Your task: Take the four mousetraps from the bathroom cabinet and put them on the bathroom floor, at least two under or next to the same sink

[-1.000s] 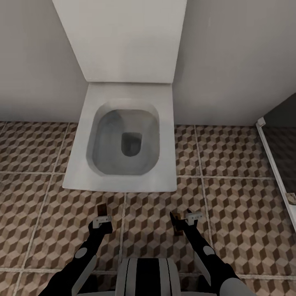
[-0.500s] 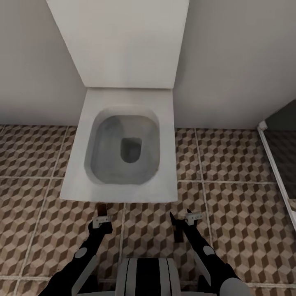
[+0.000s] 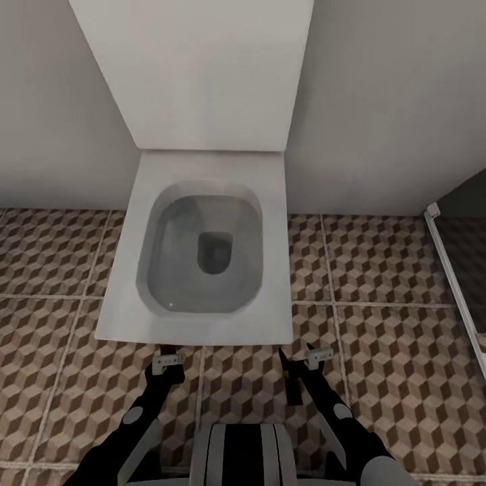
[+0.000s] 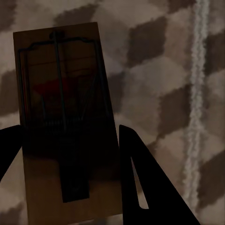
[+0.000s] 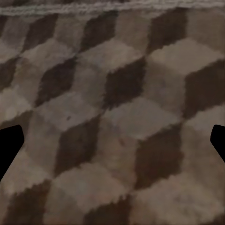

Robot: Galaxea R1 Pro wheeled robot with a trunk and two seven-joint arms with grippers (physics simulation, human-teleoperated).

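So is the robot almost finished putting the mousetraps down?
Not that these pictures show. One trap lies on the bathroom floor here. The left hand holds one mousetrap between its fingers, above the tiles, so that one is in hand. The right hand is open with nothing in it. The robot faces a toilet. Still left: set this trap down, then the others, two beside one sink.

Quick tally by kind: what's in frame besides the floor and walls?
Mousetraps: 2, one between the left gripper's fingers, one on the floor by the right gripper
Toilet: 1
Grippers: 2, left and right gripper
Total: 5
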